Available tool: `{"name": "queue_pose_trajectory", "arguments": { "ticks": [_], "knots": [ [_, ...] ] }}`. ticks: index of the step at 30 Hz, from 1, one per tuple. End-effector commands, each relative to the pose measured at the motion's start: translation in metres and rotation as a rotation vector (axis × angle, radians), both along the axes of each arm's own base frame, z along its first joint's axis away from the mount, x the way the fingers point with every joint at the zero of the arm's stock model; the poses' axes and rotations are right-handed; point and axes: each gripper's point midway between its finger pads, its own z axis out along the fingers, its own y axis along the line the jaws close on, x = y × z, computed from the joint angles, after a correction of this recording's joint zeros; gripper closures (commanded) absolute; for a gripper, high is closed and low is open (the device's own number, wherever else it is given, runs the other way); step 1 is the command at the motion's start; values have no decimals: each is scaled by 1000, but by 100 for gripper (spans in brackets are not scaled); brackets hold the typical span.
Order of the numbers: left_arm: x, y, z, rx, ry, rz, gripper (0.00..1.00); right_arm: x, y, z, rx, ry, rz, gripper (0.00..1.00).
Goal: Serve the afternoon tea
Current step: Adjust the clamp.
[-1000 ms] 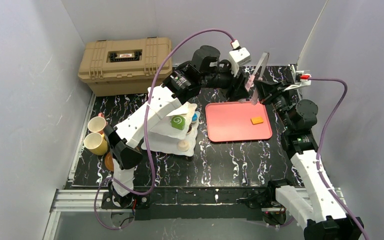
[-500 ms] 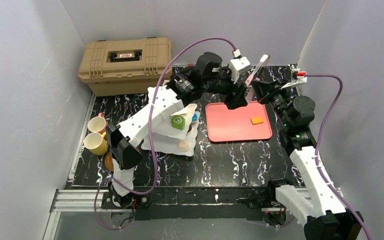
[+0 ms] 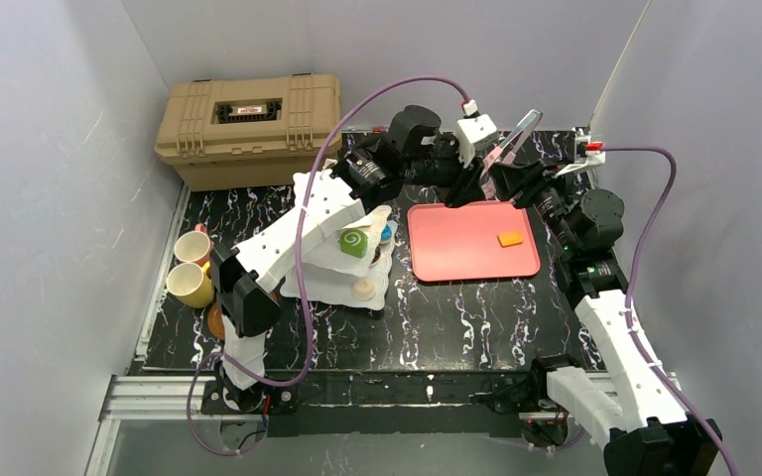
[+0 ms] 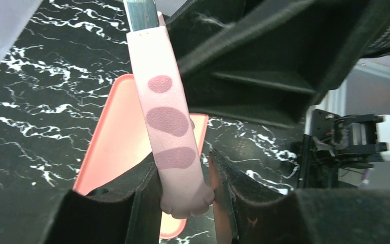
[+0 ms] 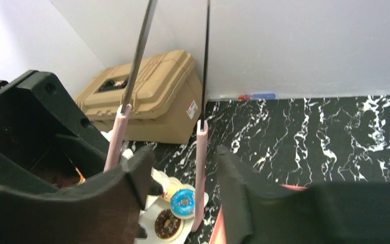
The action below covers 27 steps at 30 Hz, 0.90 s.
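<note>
We are gripping pink-tipped metal tongs (image 4: 172,132) in the left fingers (image 4: 134,206) over the flat pink-red tray (image 3: 456,256), right fingers (image 5: 244,195) parted; one orange pastry (image 3: 509,238) is lying there unserved, part-filled white three-tier stand (image 3: 325,288) leftward.

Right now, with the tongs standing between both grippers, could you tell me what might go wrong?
1. The left gripper seems to pinch only one paw tip of the cat-paw tongs while the right gripper stands open around them; they could swing or drop onto the pink-red tray.
2. Both wrists crowd above the tray's far edge, so either arm could knock the other when pulling away.
</note>
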Motion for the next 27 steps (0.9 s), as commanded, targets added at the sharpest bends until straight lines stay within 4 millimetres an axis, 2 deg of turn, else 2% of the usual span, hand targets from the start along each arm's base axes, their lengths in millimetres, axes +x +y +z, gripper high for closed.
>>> {"name": "queue_pose_trajectory", "arguments": {
  "ticks": [1, 6, 7, 11, 14, 19, 27],
  "knots": [
    [9, 16, 18, -12, -142, 28, 96, -7, 6, 14, -2, 14, 38, 32],
    [15, 30, 23, -14, -260, 29, 100, -20, 23, -7, -22, 160, 160, 4],
    [16, 33, 24, -21, -285, 23, 100, -24, 27, -7, -18, 172, 189, 2],
    [15, 41, 23, -12, -397, -21, 100, -43, 41, -4, 5, 188, 304, 2],
    [5, 46, 23, -19, -477, -86, 100, -51, 46, 8, 30, 167, 349, 2],
    [0, 49, 25, -25, -569, -134, 100, -46, 46, 24, 93, 149, 338, 2],
    [9, 40, 21, 2, -520, -118, 100, -35, 48, 36, 228, 120, 345, 2]
  ]
}}
